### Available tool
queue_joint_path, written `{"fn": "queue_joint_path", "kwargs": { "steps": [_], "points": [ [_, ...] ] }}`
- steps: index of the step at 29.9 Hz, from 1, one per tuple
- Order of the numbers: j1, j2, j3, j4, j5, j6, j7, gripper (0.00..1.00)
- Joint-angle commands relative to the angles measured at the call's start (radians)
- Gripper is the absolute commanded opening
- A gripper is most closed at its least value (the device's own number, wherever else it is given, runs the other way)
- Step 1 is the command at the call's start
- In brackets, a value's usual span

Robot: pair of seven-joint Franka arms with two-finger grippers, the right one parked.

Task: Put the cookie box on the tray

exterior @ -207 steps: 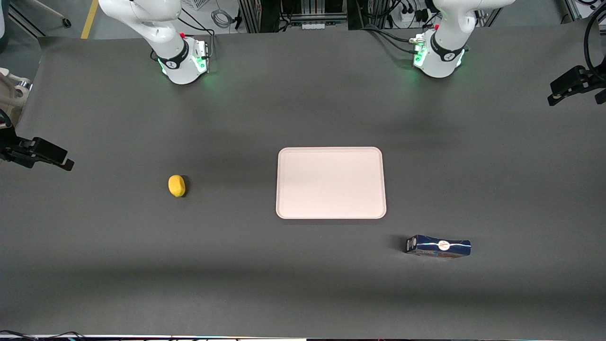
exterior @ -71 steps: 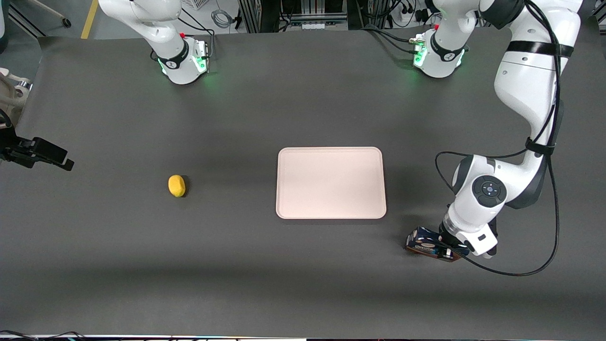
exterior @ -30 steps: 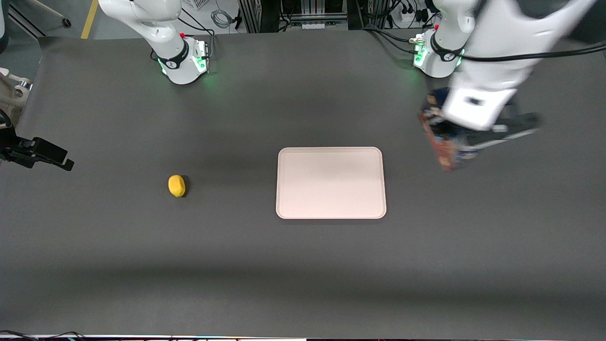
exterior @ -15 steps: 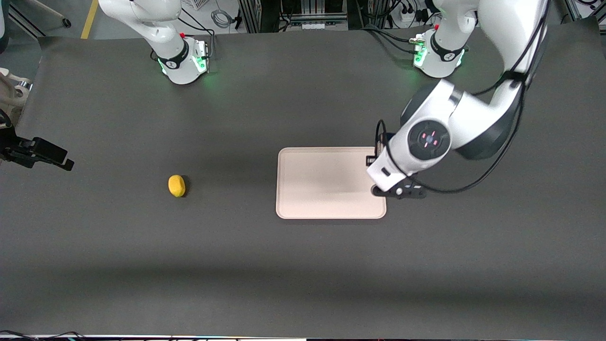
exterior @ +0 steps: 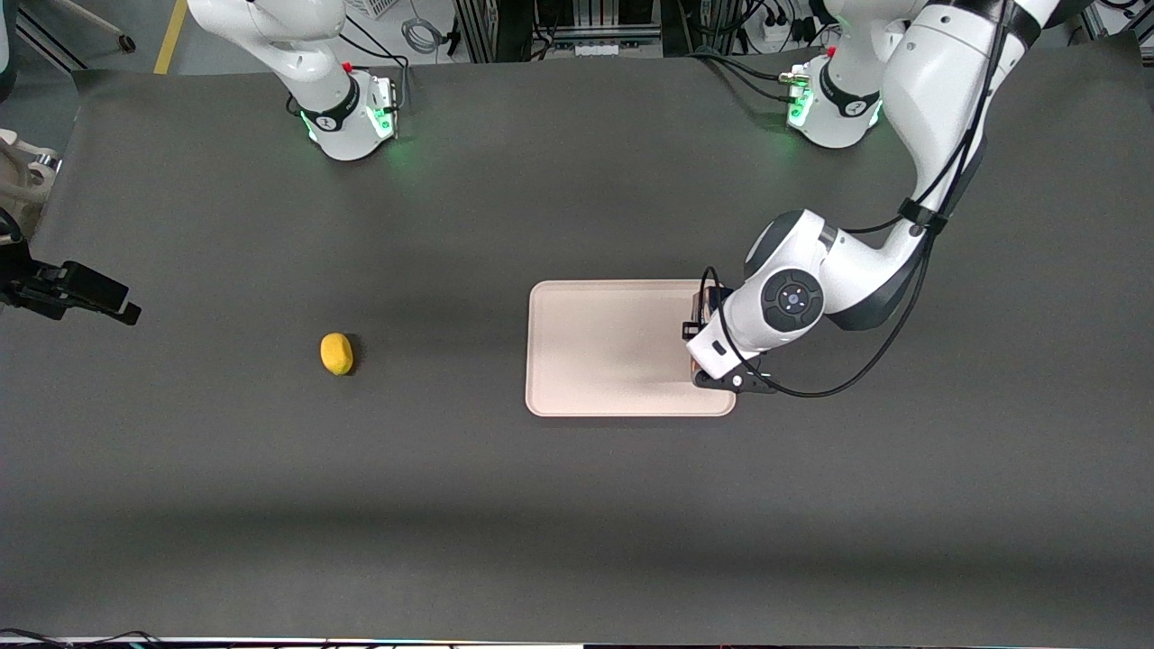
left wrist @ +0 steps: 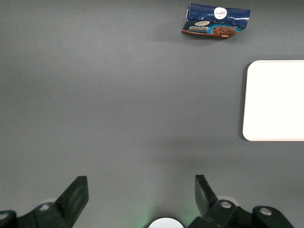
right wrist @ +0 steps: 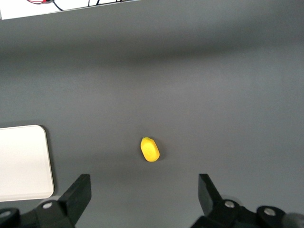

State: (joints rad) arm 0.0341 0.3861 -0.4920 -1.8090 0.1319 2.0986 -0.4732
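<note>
Pincer (exterior: 700, 341) over one tray (exterior: 595, 361)

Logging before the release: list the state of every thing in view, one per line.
Tool: over the tray's edge at the working arm's end, hidden beneath the wrist.
Cookie box: only a brownish sliver shows under the wrist, at the tray's rim; set down or held, cannot tell.
Tray: flat on the table.
Yellow lump: lying on the table, toward the parked arm's end.
</note>
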Motion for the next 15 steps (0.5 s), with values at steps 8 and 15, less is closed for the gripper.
{"fn": "queue_joint_path", "kwargs": {
  "steps": [8, 15],
  "points": [
    [-0.002, -0.295, 0.148, 0.275, -0.014, -0.549, 0.126, 1.00],
    [0.000, -0.406, 0.317, 0.330, -0.031, -0.770, 0.453, 1.00]
  ]
}}
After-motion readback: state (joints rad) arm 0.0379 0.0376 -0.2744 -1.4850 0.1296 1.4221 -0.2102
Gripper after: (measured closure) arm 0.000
